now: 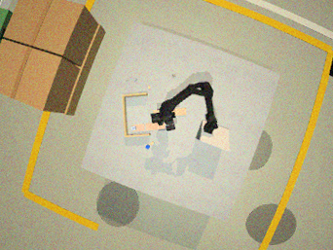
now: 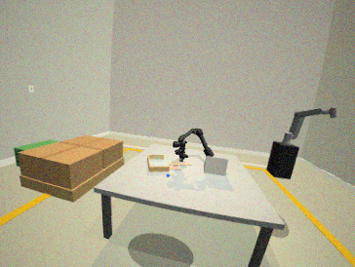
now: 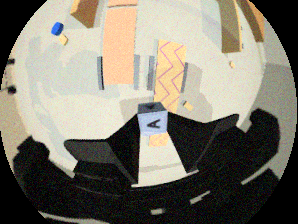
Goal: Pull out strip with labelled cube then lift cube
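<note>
My gripper (image 1: 164, 123) (image 2: 181, 160) (image 3: 150, 115) is shut on the labelled cube (image 3: 152, 122), a blue-grey cube with a black "A". The cube appears lifted a little above the zigzag strip (image 3: 170, 67) (image 1: 182, 112), whose near end shows under and beyond it; its height is hard to judge. The plain orange strip (image 3: 119, 55) (image 1: 147, 127) lies to the left in the wrist view, between low grey rails, with a crosswise break near the top edge. Another small marked cube (image 1: 133, 127) sits at its far end in the top view. The fingers hide part of the zigzag strip.
A wooden three-sided frame (image 1: 125, 115) (image 2: 159, 170) (image 3: 86, 14) stands beyond the strips. A blue disc (image 1: 147, 146) (image 2: 168, 175) (image 3: 57, 28) lies outside it. Small tan chips (image 3: 188, 105) lie nearby. A block (image 1: 218, 137) (image 2: 216, 166) stands beside the arm's base.
</note>
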